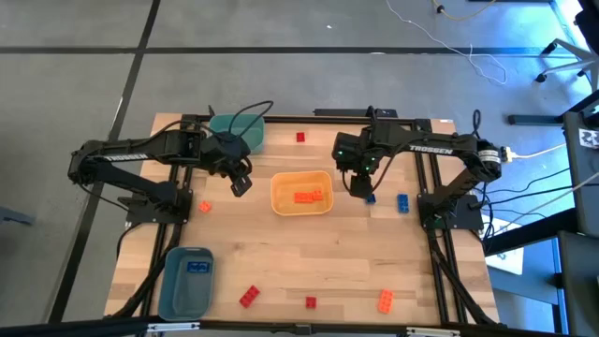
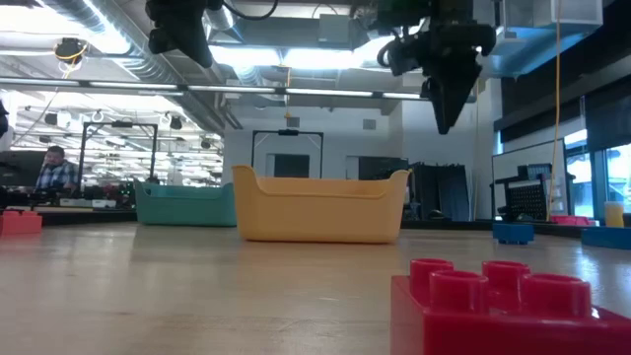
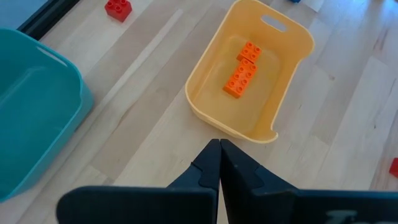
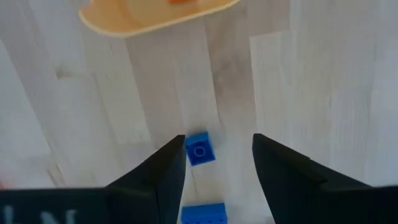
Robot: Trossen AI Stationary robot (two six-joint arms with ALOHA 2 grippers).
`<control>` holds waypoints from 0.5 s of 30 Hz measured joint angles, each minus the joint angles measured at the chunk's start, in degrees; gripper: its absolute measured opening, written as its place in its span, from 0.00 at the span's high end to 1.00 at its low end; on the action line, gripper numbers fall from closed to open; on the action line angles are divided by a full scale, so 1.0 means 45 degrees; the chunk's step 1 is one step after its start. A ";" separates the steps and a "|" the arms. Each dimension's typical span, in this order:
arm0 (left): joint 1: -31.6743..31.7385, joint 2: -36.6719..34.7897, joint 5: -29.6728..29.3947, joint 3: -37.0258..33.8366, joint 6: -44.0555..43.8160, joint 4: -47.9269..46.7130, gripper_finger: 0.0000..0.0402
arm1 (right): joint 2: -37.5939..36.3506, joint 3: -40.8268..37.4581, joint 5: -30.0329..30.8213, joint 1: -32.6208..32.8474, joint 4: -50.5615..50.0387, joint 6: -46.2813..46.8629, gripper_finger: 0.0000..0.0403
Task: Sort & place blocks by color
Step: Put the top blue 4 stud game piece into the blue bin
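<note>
Right tool [image 4: 214,171] partly open, hovering over small blue block [image 4: 199,150] on tabletop [image 1: 374,262], just beside yellow bin [image 1: 301,193]. Second blue block [image 1: 402,202] close by, another blue one sits in blue bin [image 1: 185,279]. Left tool [image 3: 219,163] pressed together, nothing in it, raised between teal bin [image 1: 236,132] and yellow bin. Two orange blocks [image 3: 243,69] lie in yellow bin. Red blocks scattered: one [image 1: 300,138] by teal bin, two along near edge, largest one [image 1: 249,297] tilted. Orange block [image 1: 385,300] near edge, small orange one [image 1: 204,207] left side.
</note>
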 joint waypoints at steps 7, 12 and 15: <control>0.0000 0.0000 0.0004 0.0000 0.0044 -0.0005 1.00 | 0.0925 0.0000 -0.0026 0.0085 -0.1168 -0.1052 0.54; -0.0005 0.0000 0.0003 0.0000 0.0044 -0.0010 1.00 | 0.1303 0.0000 -0.0965 0.0174 -0.1438 -0.2398 0.54; -0.0005 0.0000 0.0000 0.0000 0.0048 -0.0010 1.00 | 0.1304 -0.0111 -0.2154 0.0333 -0.1363 -0.3019 0.54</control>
